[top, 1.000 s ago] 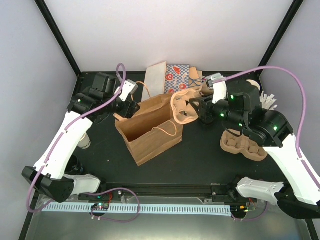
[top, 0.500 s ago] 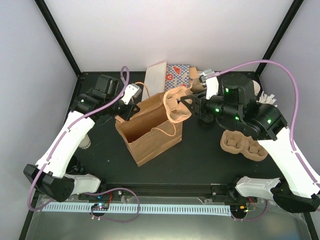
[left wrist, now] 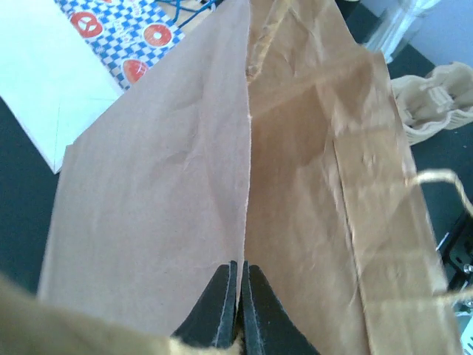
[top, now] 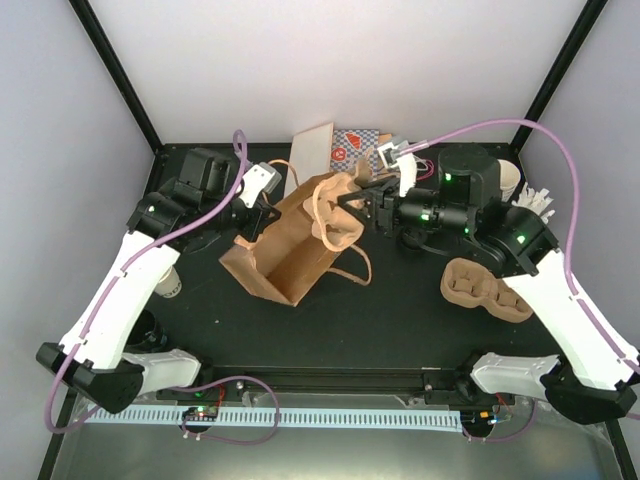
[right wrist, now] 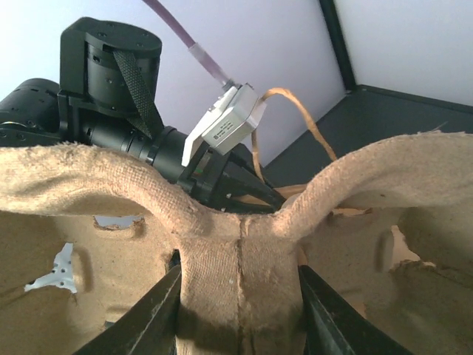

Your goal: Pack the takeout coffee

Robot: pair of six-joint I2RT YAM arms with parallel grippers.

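A brown paper bag [top: 290, 255] lies tilted at the table's middle left, its mouth towards the near left. My left gripper [top: 262, 212] is shut on the bag's rim; in the left wrist view its black fingers [left wrist: 225, 296] pinch the paper edge of the bag [left wrist: 170, 185]. My right gripper [top: 362, 205] holds the centre ridge of a tan pulp cup carrier [top: 338, 212], held over the bag's far end. The right wrist view shows the carrier [right wrist: 236, 251] between the fingers [right wrist: 159, 310]. A cream-white cup [top: 168, 281], perhaps the takeout coffee, stands half hidden by my left arm.
A second pulp carrier [top: 487, 290] lies at the right. At the back are a white card [top: 310, 155] and blue patterned paper [top: 355, 148]. A paper cup [top: 510, 180] and white sticks [top: 540, 205] stand at the back right. Black frame posts edge the table.
My left gripper has shut on the bag's rim and the bag has tipped and slid left. My right gripper has carried the carrier leftward over the bag.
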